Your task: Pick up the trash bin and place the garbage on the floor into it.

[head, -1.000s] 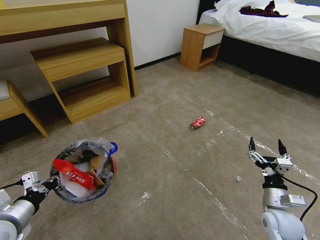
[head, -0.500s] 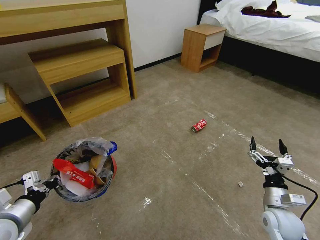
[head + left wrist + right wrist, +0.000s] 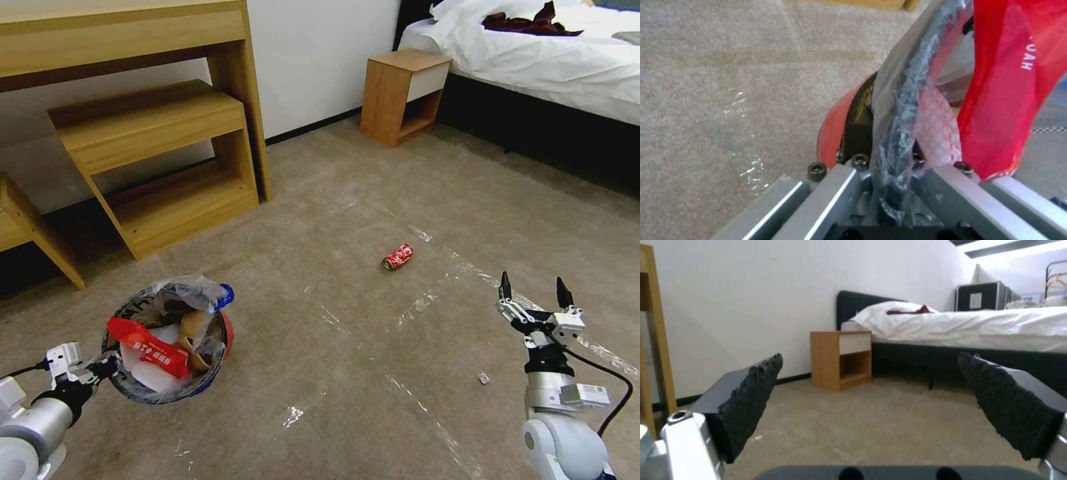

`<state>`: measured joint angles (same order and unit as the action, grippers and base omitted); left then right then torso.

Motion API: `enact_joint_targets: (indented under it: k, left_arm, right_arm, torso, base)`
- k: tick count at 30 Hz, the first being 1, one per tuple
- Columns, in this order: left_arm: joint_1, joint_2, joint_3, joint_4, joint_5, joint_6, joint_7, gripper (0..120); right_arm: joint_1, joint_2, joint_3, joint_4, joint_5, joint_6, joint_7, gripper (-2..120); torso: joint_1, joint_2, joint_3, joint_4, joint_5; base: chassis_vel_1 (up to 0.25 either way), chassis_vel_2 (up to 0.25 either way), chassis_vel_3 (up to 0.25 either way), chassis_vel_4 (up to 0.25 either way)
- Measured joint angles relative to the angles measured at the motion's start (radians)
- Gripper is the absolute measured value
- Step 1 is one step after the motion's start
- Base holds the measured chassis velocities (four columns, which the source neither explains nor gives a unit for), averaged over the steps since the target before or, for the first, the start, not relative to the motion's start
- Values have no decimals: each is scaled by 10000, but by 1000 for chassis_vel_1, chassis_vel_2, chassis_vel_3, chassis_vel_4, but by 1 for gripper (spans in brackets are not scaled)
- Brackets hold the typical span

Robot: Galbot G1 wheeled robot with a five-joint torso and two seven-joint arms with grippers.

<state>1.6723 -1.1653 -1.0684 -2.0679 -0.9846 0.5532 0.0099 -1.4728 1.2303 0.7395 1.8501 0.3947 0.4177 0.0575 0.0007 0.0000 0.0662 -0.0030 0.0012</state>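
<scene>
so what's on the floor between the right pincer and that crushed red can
Bare carpet crossed by shiny tape strips, seen in the head view. The open right pincer hovers apart from the can; the small white scrap lies nearer the robot, not between them.

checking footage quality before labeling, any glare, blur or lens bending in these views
Head view: straight edges bow as through a wide lens, and the tape strips on the floor glint. Left wrist view: the trash bin rim, pinched in the left gripper, is soft and blurred up close. Right wrist view: the open right gripper pads look blurry, the bed behind bright.
</scene>
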Motion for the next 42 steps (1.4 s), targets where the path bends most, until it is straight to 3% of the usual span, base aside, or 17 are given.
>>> enact_joint_targets:
  k: [25, 27, 29, 30, 32, 34, 36, 38, 41, 42]
  left_arm:
    - [-185, -7, 99, 283, 83, -2, -6, 0]
    - [-191, -7, 99, 308, 89, -6, -2, 0]
    - [-199, -5, 105, 354, 121, -15, 12, 0]
    - [-199, -5, 105, 354, 121, -15, 12, 0]
    - [-212, -3, 107, 387, 133, -22, 17, 0]
    - [-212, -2, 108, 391, 136, -26, 18, 0]
    - [-209, 3, 106, 402, 139, -34, 22, 0]
    - [-207, 4, 104, 403, 138, -34, 22, 0]
    - [-224, -6, 94, 442, 137, -42, 24, 0]
    - [-224, -6, 94, 442, 137, -42, 24, 0]
  right_arm:
    - [189, -162, -132, -200, 95, -396, 392, 100]
    - [184, -201, -180, -187, 67, -853, 786, 100]
    - [162, -403, -363, -112, 188, -2184, 1936, 100]
    - [162, -403, -363, -112, 188, -2184, 1936, 100]
    - [239, -616, -643, -88, 913, -3683, 3200, 100]
    - [270, -676, -718, -89, 1123, -4083, 3528, 100]
    - [420, -859, -953, -232, 1968, -5552, 4648, 100]
    - [465, -899, -987, -285, 2185, -5886, 4891, 100]
    - [779, -1069, -1153, -762, 3633, -7383, 6007, 100]
    - [779, -1069, -1153, -762, 3633, -7383, 6007, 100]
  torso:
    - [0, 0, 0, 0, 0]
    - [0, 0, 0, 0, 0]
    - [0, 0, 0, -2, -2]
    - [0, 0, 0, -2, -2]
    - [0, 0, 0, -2, 1]
    - [0, 0, 0, -1, 1]
    - [0, 0, 0, 0, 1]
    - [0, 0, 1, 0, 1]
    - [0, 0, 0, 0, -2]
    - [0, 0, 0, 0, -2]
  base:
    - [0, 0, 0, 0]
    - [0, 0, 0, 0]
    - [0, 0, 0, 0]
    - [0, 0, 0, 0]
    - [0, 0, 0, 0]
    - [0, 0, 0, 0]
    - [0, 0, 0, 0]
    - [0, 0, 0, 0]
    - [0, 0, 0, 0]
    - [0, 0, 0, 0]
